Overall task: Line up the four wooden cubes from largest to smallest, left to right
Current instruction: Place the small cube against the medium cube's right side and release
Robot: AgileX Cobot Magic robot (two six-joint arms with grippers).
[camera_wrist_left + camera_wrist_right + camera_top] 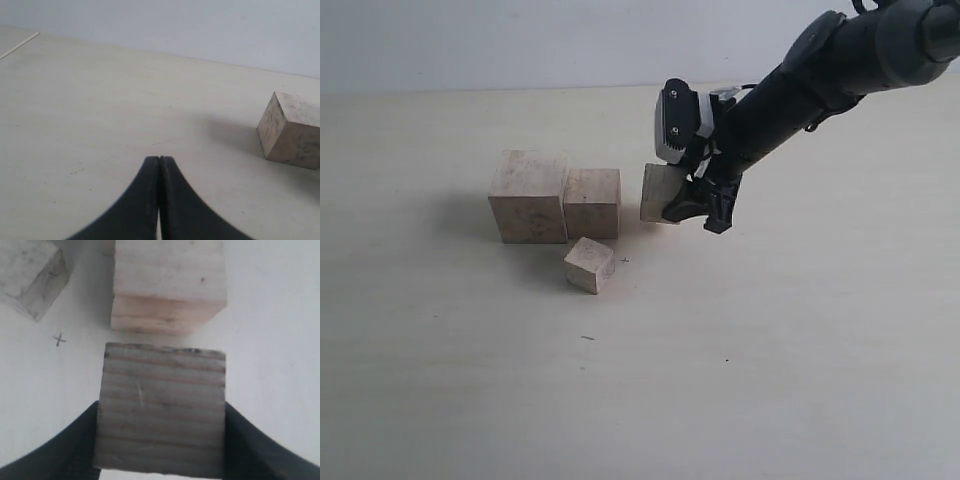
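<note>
Cube three (658, 190) gripped between the right gripper (700, 210) fingers, just right of the second cube (592, 203).
Largest cube (528, 197) stands against the second cube's left side; smallest cube (589, 265) lies in front, turned askew. Left gripper (159, 167) fingers pressed together, empty.

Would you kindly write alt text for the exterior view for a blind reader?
The right hand grips a wooden cube beside the largest cube and second cube, lined up on a pale table. The smallest cube sits in front, askew.
</note>
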